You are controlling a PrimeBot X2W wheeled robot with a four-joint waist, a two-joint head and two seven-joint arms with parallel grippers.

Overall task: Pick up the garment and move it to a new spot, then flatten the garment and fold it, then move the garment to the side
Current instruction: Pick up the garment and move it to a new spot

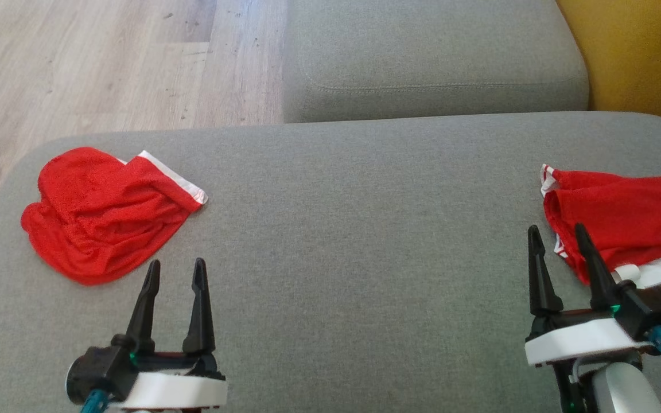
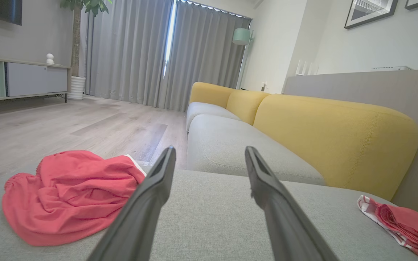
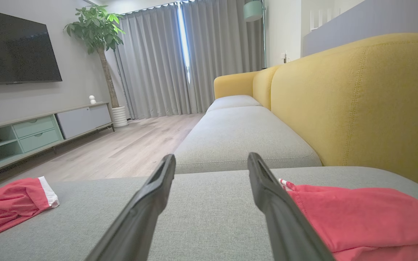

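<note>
While left fingers [image 1: 146,298], right fingers [image 1: 539,275] stand wide, empty, crumpled garment [image 1: 101,212] lies left on cushion [image 1: 365,229], second garment [image 1: 617,218] right

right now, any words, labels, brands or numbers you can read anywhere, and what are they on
No text can be read.
The left garment and the right garment show plain red cloth with white trim and no lettering.
The television shows no brand that can be read.
The framed picture on the wall is too small to show any text.
</note>
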